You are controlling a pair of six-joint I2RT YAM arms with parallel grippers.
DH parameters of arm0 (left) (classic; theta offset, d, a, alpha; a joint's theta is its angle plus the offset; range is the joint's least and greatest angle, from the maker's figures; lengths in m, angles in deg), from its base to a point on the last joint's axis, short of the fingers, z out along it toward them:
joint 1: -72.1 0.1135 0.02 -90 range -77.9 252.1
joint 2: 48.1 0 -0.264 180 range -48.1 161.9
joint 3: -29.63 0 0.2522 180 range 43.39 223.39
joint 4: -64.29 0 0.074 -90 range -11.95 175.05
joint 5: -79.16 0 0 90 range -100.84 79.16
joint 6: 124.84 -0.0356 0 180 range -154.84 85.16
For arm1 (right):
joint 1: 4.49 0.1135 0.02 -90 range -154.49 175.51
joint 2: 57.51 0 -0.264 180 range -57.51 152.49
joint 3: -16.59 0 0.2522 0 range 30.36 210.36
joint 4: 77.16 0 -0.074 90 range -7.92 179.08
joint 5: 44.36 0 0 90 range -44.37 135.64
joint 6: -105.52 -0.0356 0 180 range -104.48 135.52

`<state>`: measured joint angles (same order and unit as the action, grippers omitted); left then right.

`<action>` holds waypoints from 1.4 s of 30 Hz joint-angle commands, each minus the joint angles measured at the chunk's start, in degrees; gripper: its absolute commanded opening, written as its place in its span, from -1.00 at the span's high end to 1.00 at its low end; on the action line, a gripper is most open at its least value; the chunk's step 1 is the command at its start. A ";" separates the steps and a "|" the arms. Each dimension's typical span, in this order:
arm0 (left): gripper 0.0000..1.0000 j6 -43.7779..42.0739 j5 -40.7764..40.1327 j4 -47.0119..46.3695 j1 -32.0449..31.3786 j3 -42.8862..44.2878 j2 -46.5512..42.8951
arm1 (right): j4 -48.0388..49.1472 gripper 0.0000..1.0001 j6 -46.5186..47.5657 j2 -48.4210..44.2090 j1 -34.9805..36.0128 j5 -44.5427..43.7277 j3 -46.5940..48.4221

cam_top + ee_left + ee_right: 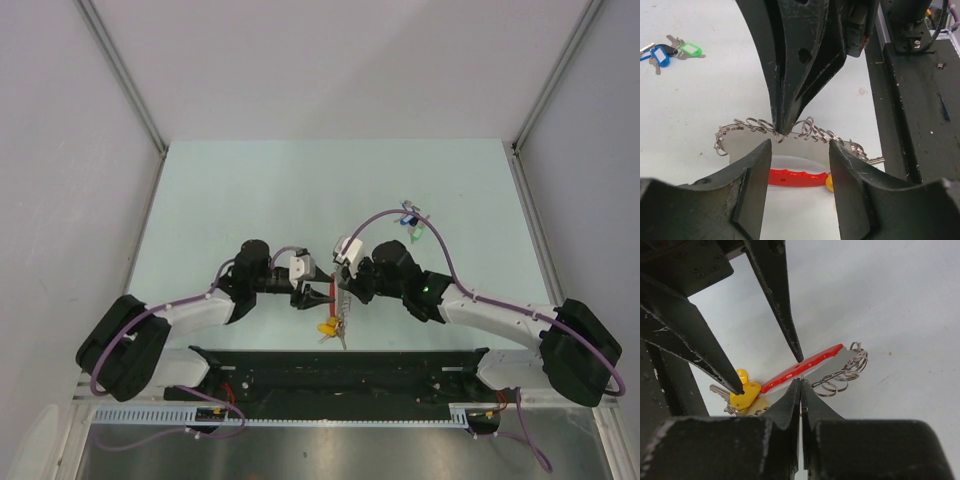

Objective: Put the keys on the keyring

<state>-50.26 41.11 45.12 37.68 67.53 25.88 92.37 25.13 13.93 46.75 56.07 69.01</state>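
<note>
Two meet: right end effector (800, 383) clamps the keyring (820, 359), left end effector (799, 146) agape.

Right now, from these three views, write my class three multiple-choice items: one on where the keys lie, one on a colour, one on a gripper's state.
1. Where are the blue- and green-tagged keys? A out of view; B on the table, apart from the keyring; C threaded on the keyring.
2. The keyring's curved loop is: A red; B black; C purple.
3. The left gripper is: A shut on a key; B shut empty; C open.
Answers: 1 B, they lie off by themselves on bare table; 2 A, red shows between the left gripper's fingers; 3 C, its fingers stand apart, either side of the loop.
</note>
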 commanded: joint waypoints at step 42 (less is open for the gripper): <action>0.49 -3.21 11.43 -2.58 2.95 6.44 10.23 | 4.71 1.00 4.10 -0.34 -0.09 7.05 0.11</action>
<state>-53.34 49.63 44.95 40.37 71.68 35.58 94.14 28.28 14.50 46.31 61.73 68.94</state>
